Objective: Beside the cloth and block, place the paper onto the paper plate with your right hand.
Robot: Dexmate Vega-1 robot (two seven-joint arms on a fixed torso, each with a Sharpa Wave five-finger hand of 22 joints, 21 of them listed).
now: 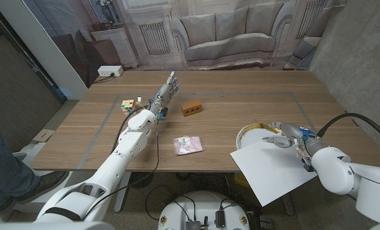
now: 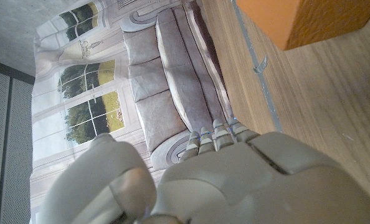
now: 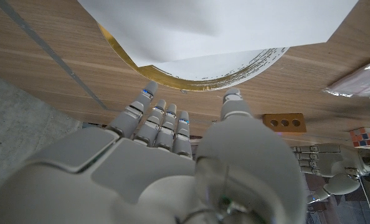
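The paper (image 1: 276, 171), a plain white sheet with no writing I can read, lies at the near right of the counter (image 1: 241, 108), its far corner lapping over the paper plate (image 1: 247, 133) while its near part hangs out past the counter's edge. The plate is white with a gold rim and sits just left of the right hand (image 1: 291, 136), which is at the sheet's far edge with its fingers (image 3: 163, 121) partly open and reaching toward the plate; it does not pinch the paper, but I cannot tell whether it touches it. Toward the middle, well apart from the plate, lies the cloth (image 1: 189, 145), a pale pinkish folded piece. Farther off sits the block (image 1: 191, 108), orange-brown with three holes in one face. Left of it the left hand (image 1: 164, 94) is raised, fingers straight and holding nothing, and beyond that lies a colour cube (image 1: 128, 105). No label is legible anywhere.
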